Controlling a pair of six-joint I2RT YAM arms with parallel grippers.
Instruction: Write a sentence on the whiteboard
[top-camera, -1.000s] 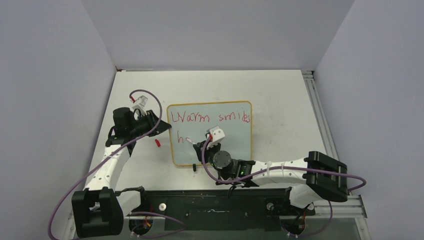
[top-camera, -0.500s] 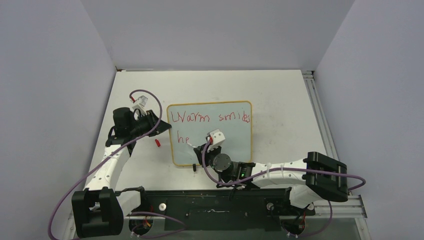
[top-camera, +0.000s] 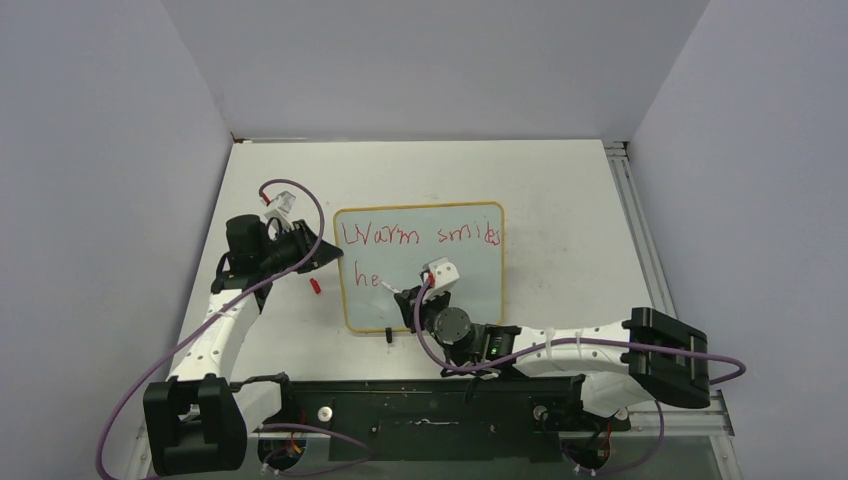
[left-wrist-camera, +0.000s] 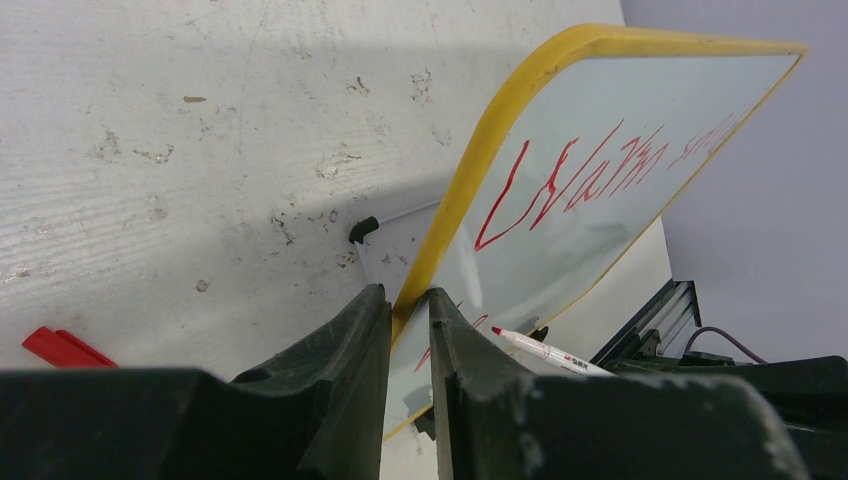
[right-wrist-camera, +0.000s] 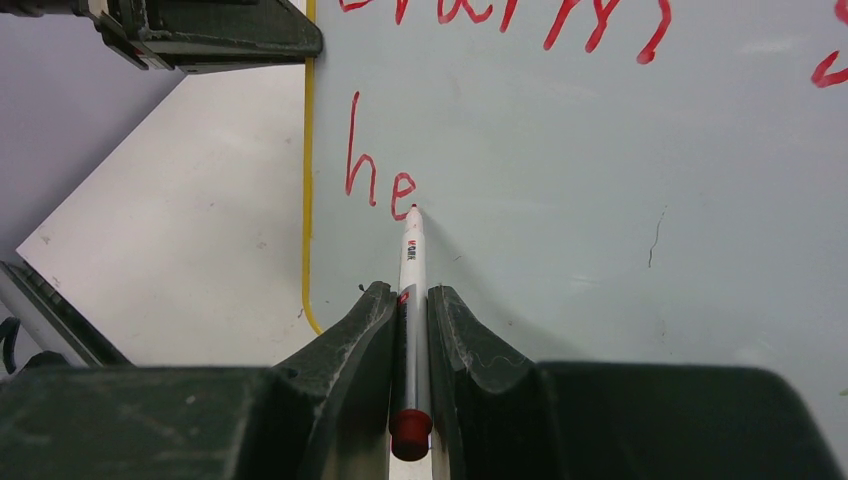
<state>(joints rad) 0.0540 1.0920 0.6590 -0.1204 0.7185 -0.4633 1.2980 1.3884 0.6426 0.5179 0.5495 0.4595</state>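
The whiteboard (top-camera: 470, 285) stands tilted on a stand on the table, its yellow frame pinched at the left edge by my left gripper (top-camera: 335, 252), shut on it (left-wrist-camera: 408, 296). The sentence (top-camera: 420, 236) reads "Warm smiles" in red on the top line, with "he" (right-wrist-camera: 375, 175) below it. My right gripper (right-wrist-camera: 410, 292) is shut on a white marker (right-wrist-camera: 411, 250) with a red end. The marker's tip touches the board just right of the "e". In the top view the right gripper (top-camera: 405, 298) hangs over the board's lower left part.
A red marker cap (top-camera: 315, 286) lies on the table left of the board, below the left gripper. A small black foot (top-camera: 387, 333) sticks out at the board's near edge. An aluminium rail (top-camera: 640, 230) runs along the table's right side.
The letter "e" has appeared after the "h" on the second line. The right gripper with the marker has shifted slightly right. The left gripper has not moved.
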